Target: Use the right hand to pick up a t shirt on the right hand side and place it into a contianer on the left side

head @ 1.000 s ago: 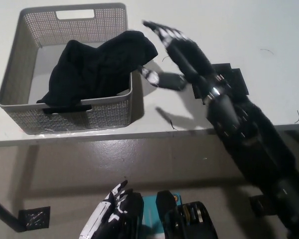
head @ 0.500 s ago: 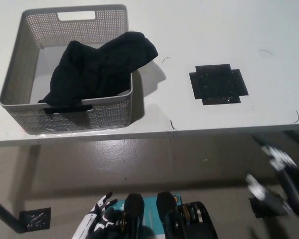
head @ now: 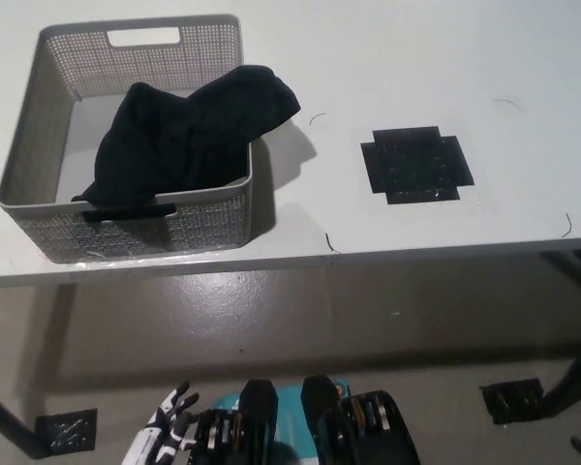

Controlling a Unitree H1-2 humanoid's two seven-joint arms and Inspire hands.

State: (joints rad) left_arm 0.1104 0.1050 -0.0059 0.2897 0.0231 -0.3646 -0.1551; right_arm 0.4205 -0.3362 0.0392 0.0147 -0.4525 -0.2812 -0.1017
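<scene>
The white table carries the grey basket at its left; my black t-shirt lies inside, draped over its right rim. My left hand hangs low, fingers spread, holding nothing.

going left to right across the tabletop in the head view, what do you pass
grey perforated plastic basket → black t-shirt heaped in it, one end draped over the basket's right wall → small dark curved mark → black cross-shaped patch → thin dark thread at the table's right edge
</scene>
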